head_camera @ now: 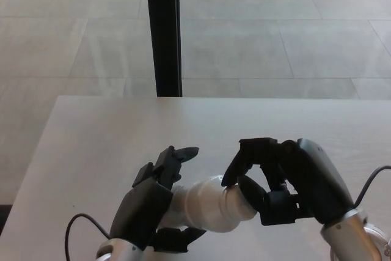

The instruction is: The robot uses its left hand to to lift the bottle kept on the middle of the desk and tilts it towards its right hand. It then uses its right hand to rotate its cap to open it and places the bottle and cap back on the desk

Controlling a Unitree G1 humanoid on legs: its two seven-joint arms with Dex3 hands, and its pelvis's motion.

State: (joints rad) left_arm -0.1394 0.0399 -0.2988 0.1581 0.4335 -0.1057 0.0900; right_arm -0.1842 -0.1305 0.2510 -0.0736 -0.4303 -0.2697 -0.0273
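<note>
A black vertical post (163,32) stands in the upper centre-left of the frame, running from the top edge down behind the far table edge; pale grey floor tiles (275,35) with thin grout lines fill the upper half

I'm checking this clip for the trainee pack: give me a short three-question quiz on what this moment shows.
1. True or false: the white bottle stands upright on the desk.
2. Which hand closes on the cap end? A) left hand B) right hand C) neither
3. Fill in: the bottle's body is held by the ____ hand.

Key:
1. False: it is held off the desk, tilted with its cap end toward the right hand.
2. B: the right hand's fingers wrap the cap end.
3. Left: the left hand grips the body.
</note>
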